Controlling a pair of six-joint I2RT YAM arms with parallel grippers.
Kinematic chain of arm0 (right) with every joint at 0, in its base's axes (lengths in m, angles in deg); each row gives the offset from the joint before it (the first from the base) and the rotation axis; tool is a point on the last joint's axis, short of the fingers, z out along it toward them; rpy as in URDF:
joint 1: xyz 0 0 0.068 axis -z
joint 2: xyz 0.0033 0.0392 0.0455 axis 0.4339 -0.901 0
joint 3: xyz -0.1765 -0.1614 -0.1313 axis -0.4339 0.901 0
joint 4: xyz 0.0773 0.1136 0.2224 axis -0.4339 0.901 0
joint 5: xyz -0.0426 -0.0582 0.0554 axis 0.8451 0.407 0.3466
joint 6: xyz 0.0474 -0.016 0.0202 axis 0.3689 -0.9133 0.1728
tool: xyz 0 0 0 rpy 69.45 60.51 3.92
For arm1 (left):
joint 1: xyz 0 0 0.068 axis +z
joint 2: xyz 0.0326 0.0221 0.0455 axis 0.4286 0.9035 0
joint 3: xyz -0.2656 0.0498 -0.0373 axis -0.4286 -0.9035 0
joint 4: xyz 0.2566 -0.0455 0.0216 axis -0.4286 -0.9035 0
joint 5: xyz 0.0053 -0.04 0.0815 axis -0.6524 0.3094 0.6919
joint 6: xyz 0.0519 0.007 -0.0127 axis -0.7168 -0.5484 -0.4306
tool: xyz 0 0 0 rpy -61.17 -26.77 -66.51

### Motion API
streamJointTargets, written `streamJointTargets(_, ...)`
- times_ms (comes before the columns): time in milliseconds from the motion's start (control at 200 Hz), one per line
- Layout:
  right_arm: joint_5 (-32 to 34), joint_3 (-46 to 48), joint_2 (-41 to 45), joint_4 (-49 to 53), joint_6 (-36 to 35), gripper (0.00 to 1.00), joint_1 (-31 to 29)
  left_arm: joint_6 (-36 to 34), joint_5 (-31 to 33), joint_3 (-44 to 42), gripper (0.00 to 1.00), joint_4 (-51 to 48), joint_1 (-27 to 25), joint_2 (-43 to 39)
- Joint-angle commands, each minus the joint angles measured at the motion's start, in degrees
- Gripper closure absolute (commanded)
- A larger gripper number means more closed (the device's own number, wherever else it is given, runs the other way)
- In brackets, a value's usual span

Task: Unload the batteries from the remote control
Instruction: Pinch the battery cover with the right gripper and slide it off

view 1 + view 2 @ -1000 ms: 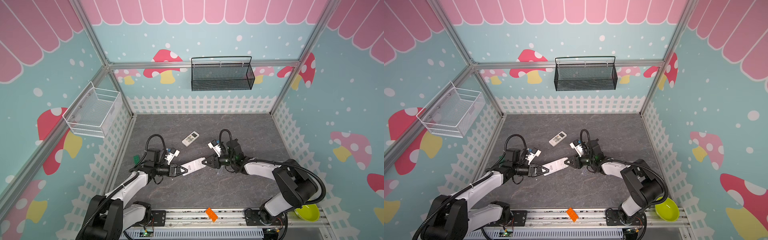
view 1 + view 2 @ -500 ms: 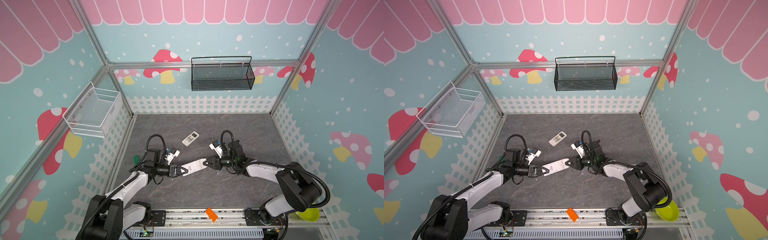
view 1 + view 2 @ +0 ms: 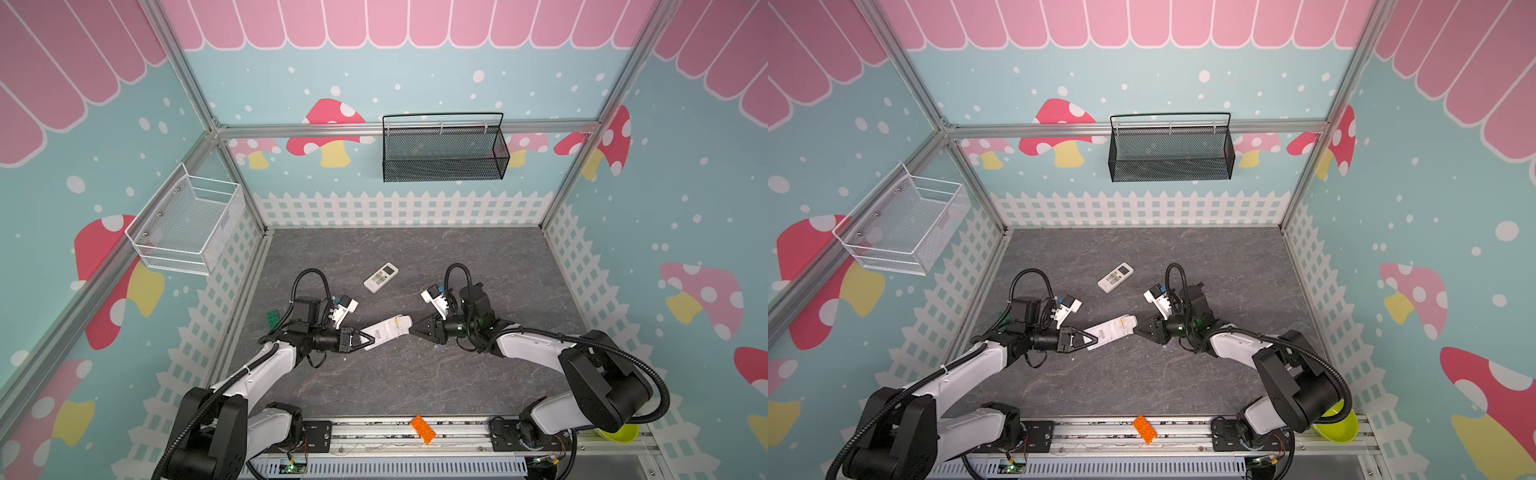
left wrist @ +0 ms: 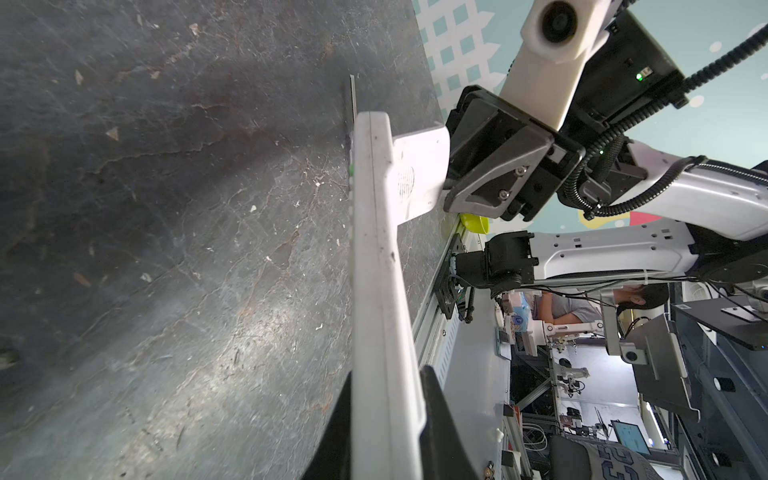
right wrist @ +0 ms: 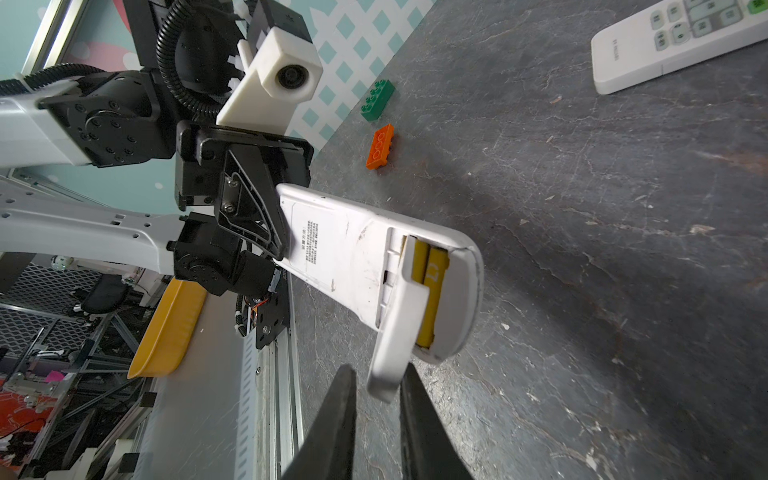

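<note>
The white remote control (image 3: 386, 330) (image 3: 1111, 328) is held off the table, back side up. My left gripper (image 3: 368, 338) (image 3: 1092, 338) (image 4: 386, 382) is shut on its one end. At the other end the small white cover (image 5: 399, 332) (image 4: 419, 174) stands lifted off the compartment. Two yellow batteries (image 5: 432, 282) lie inside, side by side. My right gripper (image 5: 378, 368) (image 3: 413, 329) (image 3: 1138, 328) has the cover's free tip between its fingers. One finger touches the cover, and a slim gap shows at the other.
A second white remote (image 3: 380, 277) (image 3: 1115, 277) (image 5: 673, 41) lies face up farther back. A green brick (image 3: 272, 318) (image 5: 377, 99) and an orange brick (image 5: 380, 146) lie near the left fence. Another orange brick (image 3: 423, 429) sits on the front rail, and a lime bowl (image 3: 1337, 428) at the front right.
My right gripper's jaws have narrowed around the cover's tip. My left arm and the held remote have hardly moved, but my right arm has drawn back a little to the right.
</note>
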Motion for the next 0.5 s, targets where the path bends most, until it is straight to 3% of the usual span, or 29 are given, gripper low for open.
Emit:
streamJointTargets(0,-1.4,0.4,0.1,-1.8,0.5,0.80,0.3,0.2,-0.1,0.4,1.00,1.8,0.2,0.1)
streamJointTargets(495,-3.6,-0.6,-2.0,-5.5,2.9,0.85,0.0,0.3,-0.3,0.2,1.00,2.0,0.3,0.1)
